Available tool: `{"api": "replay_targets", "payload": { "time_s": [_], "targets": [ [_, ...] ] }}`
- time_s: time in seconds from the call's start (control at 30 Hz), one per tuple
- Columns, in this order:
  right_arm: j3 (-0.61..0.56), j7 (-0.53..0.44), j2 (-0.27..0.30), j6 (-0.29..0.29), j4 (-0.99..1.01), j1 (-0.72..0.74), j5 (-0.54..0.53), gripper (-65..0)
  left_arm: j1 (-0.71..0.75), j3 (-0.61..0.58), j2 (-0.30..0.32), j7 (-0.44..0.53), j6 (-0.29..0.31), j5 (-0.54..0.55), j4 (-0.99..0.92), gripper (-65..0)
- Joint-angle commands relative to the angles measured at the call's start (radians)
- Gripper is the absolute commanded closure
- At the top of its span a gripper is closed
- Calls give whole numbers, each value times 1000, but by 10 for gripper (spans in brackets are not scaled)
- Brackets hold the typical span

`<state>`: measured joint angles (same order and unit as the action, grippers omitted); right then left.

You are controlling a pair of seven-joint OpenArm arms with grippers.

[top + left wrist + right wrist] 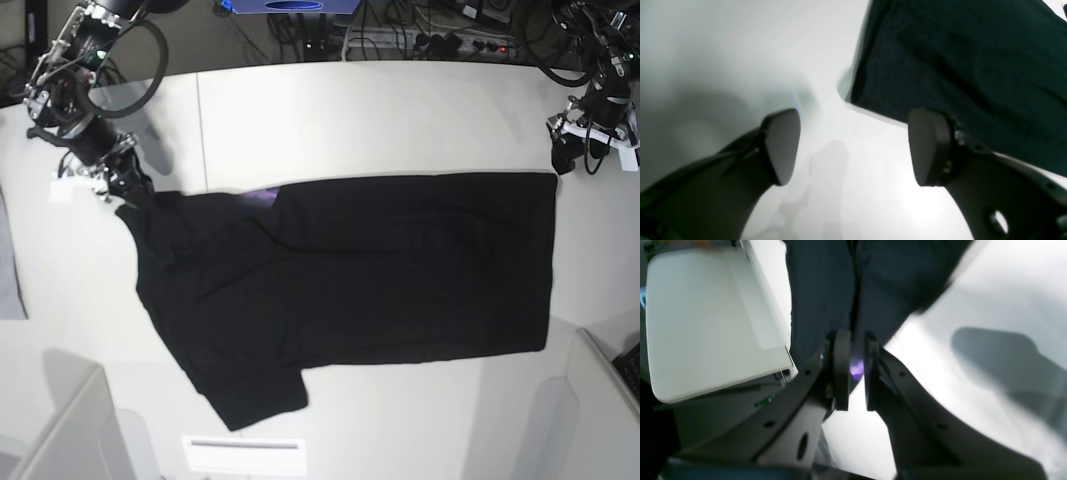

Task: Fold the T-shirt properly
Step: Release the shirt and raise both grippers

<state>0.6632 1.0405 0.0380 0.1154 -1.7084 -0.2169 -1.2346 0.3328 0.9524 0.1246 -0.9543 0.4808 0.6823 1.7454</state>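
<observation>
Right hand point(853, 373) shut on nothing

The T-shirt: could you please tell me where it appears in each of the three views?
Left wrist: the T-shirt fills the upper right, beyond the open left hand.
Right wrist: dark cloth at top centre, running down behind the right hand, shut on nothing.
Base: spread flat across the middle of the white table.
Shared landmark: the white table.
</observation>
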Motion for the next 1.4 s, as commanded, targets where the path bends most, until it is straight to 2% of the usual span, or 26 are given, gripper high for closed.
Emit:
{"api": "replay_targets", "payload": {
  "time_s": [0.0,0.07,0.13,0.27,0.33,0.4,0.47,0.6,0.67,0.73,0.8,0.87,0.9,1.0,1.2,1.27,1.33,1.37],
  "targets": [
    [7,-4,17,-12,-23,4,-29,-57,1,6,14,18,11,15,18,-476],
    [8,-4,36,-18,-23,6,-29,-57,1,6,14,18,11,15,18,-476],
    [5,-1,64,-73,-23,6,-30,-57,1,6,14,18,11,15,18,-476],
    [11,4,70,-159,5,1,-57,-57,1,3,14,18,11,15,18,-476],
    [3,5,73,-188,17,-2,-73,-57,1,3,13,18,11,15,18,-476],
    [-1,5,75,-202,14,-2,-43,-56,1,3,13,18,11,15,18,-476],
    [-1,-2,75,-199,1,3,42,-56,1,0,13,18,11,15,18,-476],
    [2,-7,50,-199,-29,9,278,-56,-5,0,11,19,14,15,17,-476],
    [8,-25,18,-202,-51,7,358,-63,-7,3,10,19,48,17,17,-464],
    [-1,-27,1,-207,-80,0,402,-65,-7,4,10,21,98,17,17,-403],
    [-10,-24,0,-208,-103,-13,408,-72,-7,7,10,21,140,15,17,-296],
    [-47,-24,7,-208,-130,-22,405,-135,-4,7,13,21,164,15,17,-123],
    [-62,-27,12,-208,-147,-29,407,-177,-5,7,13,21,164,15,15,-16],
    [-87,-24,20,-208,-189,-39,405,-269,-11,9,13,21,164,15,-29,0],
    [-93,-19,23,-208,-190,-46,405,-279,-31,52,16,22,169,15,-155,0],
    [-93,16,23,-208,-190,-42,405,-281,-45,69,19,22,169,15,-187,0],
    [-93,60,23,-208,-190,-36,405,-324,-54,73,19,19,164,15,-207,0],
    [-90,79,23,-208,-190,-29,405,-368,-56,75,19,19,164,15,-212,-38]
  ]
}}
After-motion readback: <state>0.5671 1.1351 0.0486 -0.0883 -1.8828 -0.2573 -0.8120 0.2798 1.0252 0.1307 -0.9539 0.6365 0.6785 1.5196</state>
